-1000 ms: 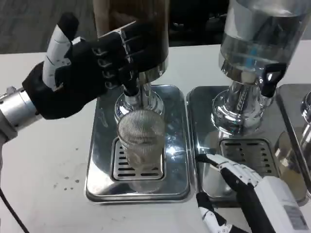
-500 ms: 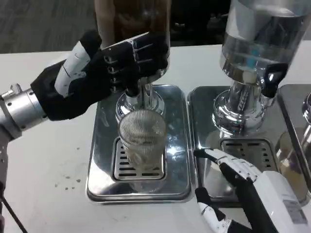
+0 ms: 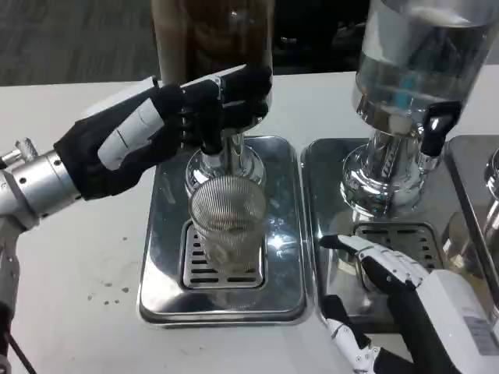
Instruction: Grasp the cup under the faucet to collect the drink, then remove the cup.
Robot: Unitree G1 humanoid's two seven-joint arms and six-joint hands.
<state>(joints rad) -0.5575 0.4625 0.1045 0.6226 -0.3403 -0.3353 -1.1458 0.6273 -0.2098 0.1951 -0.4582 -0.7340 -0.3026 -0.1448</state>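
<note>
A clear ribbed cup (image 3: 228,230) stands upright on the grille of a steel drip tray (image 3: 160,257), right below the black faucet lever (image 3: 209,142) of the brown drink dispenser (image 3: 212,35). My left hand (image 3: 168,128) reaches in from the left above the cup, its fingers stretched out in front of the lever and the dispenser's lower part. I see no stream, and the cup looks clear. My right hand (image 3: 390,288) hovers low at the front right of the cup, apart from it, fingers spread and holding nothing.
A second dispenser (image 3: 413,62) with clear liquid stands to the right on its own steel tray (image 3: 327,179), behind my right hand. Part of a third tray (image 3: 487,202) shows at the right edge. White table lies to the left and front.
My left hand has tipped forward and down, with its fingers still stretched out in front of the faucet lever. The right hand has shifted slightly to the right. The cup has not moved.
</note>
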